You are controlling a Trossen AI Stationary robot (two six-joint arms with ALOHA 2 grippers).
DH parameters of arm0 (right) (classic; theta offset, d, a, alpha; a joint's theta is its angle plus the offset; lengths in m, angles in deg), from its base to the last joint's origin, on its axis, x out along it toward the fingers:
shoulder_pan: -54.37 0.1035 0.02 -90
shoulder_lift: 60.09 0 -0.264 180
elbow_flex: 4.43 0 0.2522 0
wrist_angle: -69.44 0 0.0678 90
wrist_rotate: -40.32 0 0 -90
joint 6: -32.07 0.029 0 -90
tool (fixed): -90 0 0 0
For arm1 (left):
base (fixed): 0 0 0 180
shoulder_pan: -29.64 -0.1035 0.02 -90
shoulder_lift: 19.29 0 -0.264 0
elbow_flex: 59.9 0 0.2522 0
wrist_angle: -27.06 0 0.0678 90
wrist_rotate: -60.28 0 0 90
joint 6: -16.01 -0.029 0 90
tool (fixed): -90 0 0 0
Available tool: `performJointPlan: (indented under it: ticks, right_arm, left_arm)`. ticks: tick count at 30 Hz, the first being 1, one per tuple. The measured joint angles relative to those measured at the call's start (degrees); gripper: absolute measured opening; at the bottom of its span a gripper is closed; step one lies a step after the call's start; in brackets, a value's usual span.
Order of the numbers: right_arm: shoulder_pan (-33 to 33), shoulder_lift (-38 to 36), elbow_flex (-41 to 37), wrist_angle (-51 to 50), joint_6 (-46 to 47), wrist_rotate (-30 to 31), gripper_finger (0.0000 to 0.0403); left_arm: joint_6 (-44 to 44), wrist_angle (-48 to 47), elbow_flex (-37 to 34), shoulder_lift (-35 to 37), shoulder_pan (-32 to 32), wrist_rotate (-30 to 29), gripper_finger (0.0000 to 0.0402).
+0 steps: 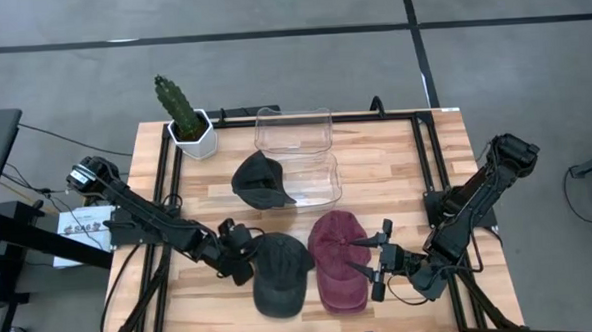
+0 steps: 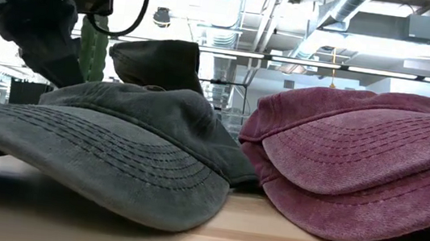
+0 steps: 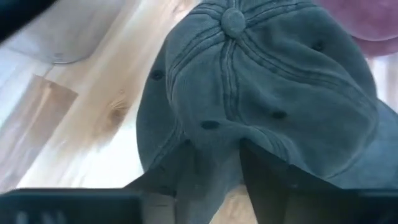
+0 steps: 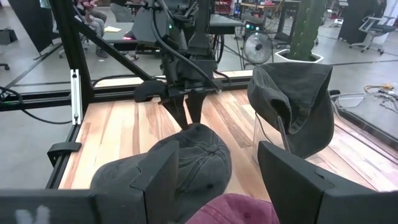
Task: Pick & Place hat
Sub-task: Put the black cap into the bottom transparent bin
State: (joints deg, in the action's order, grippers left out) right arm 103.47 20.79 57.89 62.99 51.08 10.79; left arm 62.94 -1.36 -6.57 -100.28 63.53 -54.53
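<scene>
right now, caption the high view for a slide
Left fingers at faded grey cotton cap; right fingers open beside maroon cap.

From my low view the left claw (image 2: 46,32) is cropped at the top edge. The grey hat (image 3: 261,99) hides its fingertips, so I can't tell whether they grip fabric.

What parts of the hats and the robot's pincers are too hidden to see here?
- Left pincer: in the left wrist view the grey cap covers its tips, so a grip cannot be judged.
- Red cap: the low view's right edge cuts it off.
- Black cap: whether it hangs on the clear bin or leans against it is unclear in the high view.
- Cactus: mostly hidden by the arm in the low view.
</scene>
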Motion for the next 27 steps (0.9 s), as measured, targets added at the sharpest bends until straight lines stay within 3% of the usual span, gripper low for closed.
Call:
performJointPlan:
  ticks: [6, 18, 27]
  right_arm:
    - [0.0, 0.0, 0.0, 0.0, 0.0, 0.0, 0.0212]
    - [0.0, 0.0, 0.0, 0.0, 0.0, 0.0, 0.0212]
    - [-0.1, 0.0, 0.0, 0.5, 0.5, -3.6, 0.0212]
  left_arm:
    - [-0.6, 1.8, 0.0, 0.0, 1.3, 1.0, 0.0014]
    - [-14.7, 17.2, 0.0, 0.0, 9.4, -7.2, 0.0005]
    - [-22.4, 20.5, 0.0, 5.0, 13.6, -13.4, 0.0004]
